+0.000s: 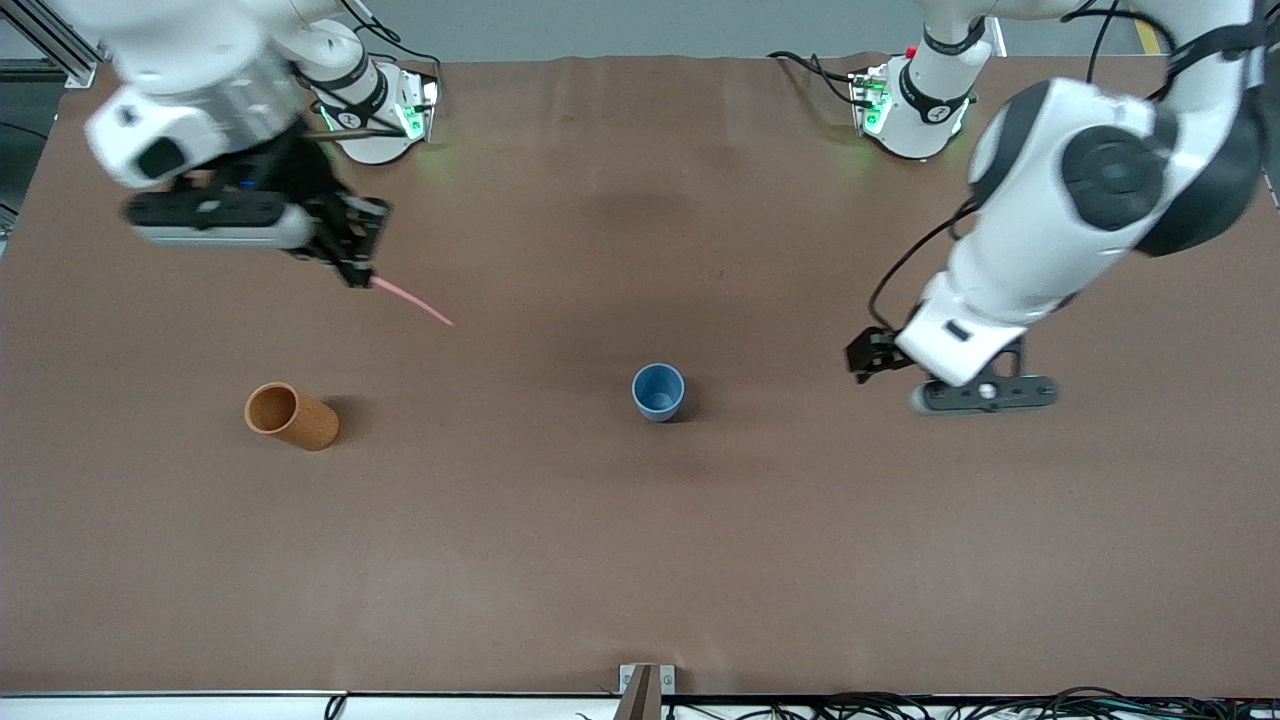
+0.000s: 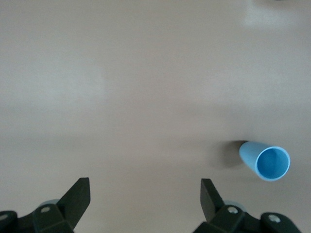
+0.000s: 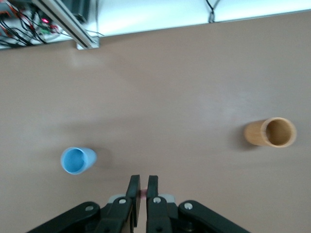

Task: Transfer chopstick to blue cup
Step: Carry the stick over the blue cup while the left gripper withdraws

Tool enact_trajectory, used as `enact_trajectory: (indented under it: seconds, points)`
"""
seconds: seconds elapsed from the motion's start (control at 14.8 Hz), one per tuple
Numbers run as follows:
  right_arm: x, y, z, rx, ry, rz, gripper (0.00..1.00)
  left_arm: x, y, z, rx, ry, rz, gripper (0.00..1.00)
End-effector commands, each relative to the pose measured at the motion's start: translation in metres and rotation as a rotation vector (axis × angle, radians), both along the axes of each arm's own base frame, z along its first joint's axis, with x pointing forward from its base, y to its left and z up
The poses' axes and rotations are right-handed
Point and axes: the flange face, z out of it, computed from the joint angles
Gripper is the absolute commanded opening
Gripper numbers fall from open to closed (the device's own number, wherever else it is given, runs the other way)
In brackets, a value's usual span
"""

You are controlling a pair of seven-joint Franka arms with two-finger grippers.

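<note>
1. While cables and a metal frame edge the room, a brown cloth-covered table (image 1: 640, 560) fills the scene.
2. Moving, the left gripper (image 2: 145, 204) hangs wide open over bare table toward the left arm's end.
3. Over its own end, the right gripper (image 1: 357, 268) is clamped on the chopstick (image 1: 412, 300).
4. An orange-brown cup (image 1: 291, 416) stands well apart from the blue cup (image 1: 658, 391), both upright.
5. Thin and pink, the chopstick slants down, tip aimed toward the blue cup.

We see a wide brown desk (image 1: 640, 560) under even, soft light. A tangle of black cables (image 1: 1000, 705) runs along its white near edge, and a grey aluminium rail (image 3: 68, 22) borders it.
</note>
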Motion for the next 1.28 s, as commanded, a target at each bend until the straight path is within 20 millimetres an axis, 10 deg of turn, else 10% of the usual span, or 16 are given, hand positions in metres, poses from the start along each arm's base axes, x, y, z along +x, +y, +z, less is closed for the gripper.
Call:
enact_trajectory:
  seconds: [0.0, 0.54, 1.21]
  points:
    - [0.001, 0.075, -0.019, 0.005, -0.043, -0.011, 0.03, -0.018, 0.047, 0.034, 0.003, 0.021, -0.124, 1.00]
    - [-0.017, 0.202, -0.109, -0.011, -0.123, 0.180, 0.03, -0.080, 0.124, 0.131, 0.041, 0.011, -0.217, 1.00]
    - [-0.019, 0.236, -0.167, -0.078, -0.180, 0.276, 0.04, -0.081, 0.124, 0.132, 0.036, 0.011, -0.189, 1.00]
